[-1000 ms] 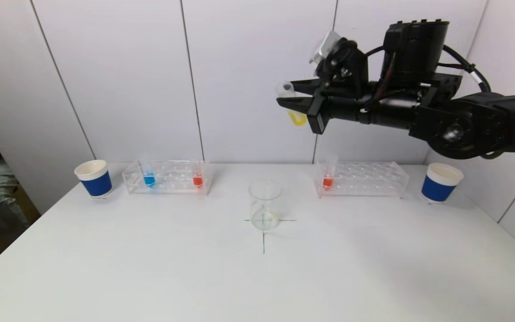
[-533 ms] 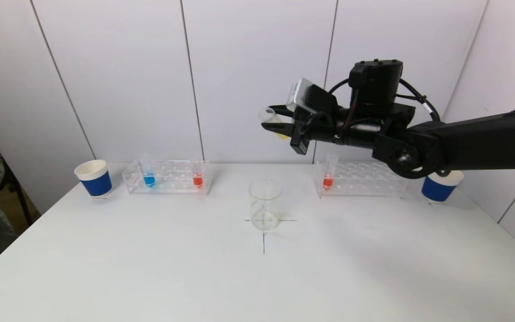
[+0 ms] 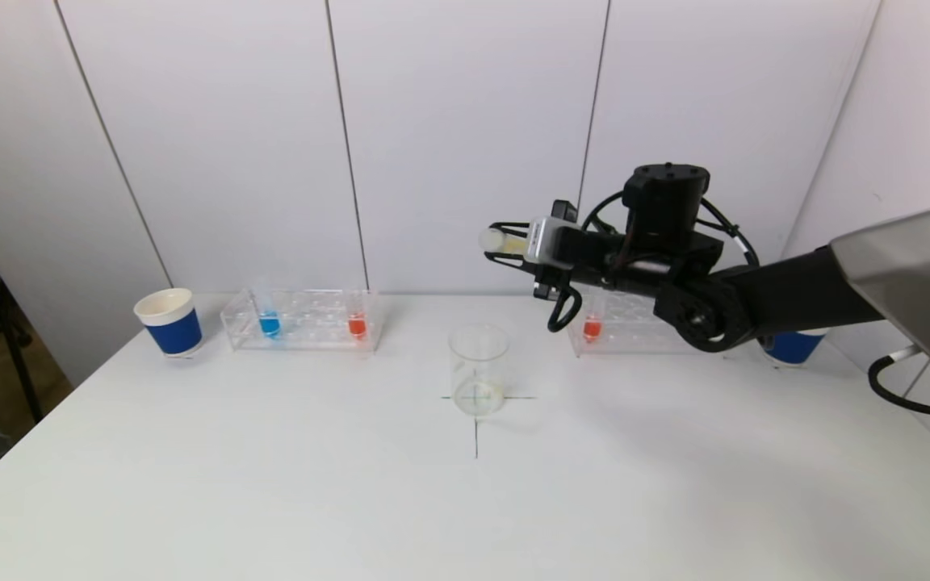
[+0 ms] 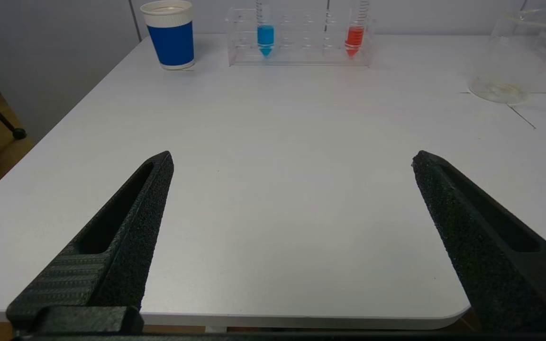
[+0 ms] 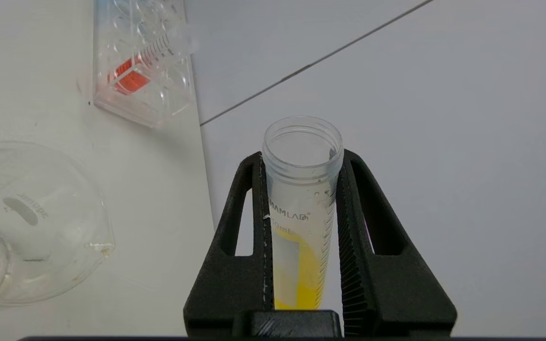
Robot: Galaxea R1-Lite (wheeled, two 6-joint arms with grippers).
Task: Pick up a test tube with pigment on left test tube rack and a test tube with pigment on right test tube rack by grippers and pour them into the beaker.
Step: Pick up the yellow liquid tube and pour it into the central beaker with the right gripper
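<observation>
My right gripper (image 3: 505, 242) is shut on a test tube with yellow pigment (image 3: 500, 240), held about level and tipped sideways, above and just right of the clear beaker (image 3: 478, 369). In the right wrist view the tube (image 5: 301, 199) sits between the fingers (image 5: 235, 227), open mouth outward, with the beaker (image 5: 31, 227) at the left. The left rack (image 3: 303, 320) holds a blue tube (image 3: 269, 321) and a red tube (image 3: 357, 323). The right rack (image 3: 651, 323) holds a red tube (image 3: 592, 325). My left gripper (image 4: 292, 161) is open and empty over the table's near left edge.
A blue paper cup (image 3: 169, 322) stands left of the left rack. Another blue cup (image 3: 792, 347) stands right of the right rack, partly behind my right arm. A black cross (image 3: 477, 432) marks the table under the beaker.
My right gripper has come down and to the left with the yellow tube, and has turned it from tilted to nearly level, close above the beaker.
</observation>
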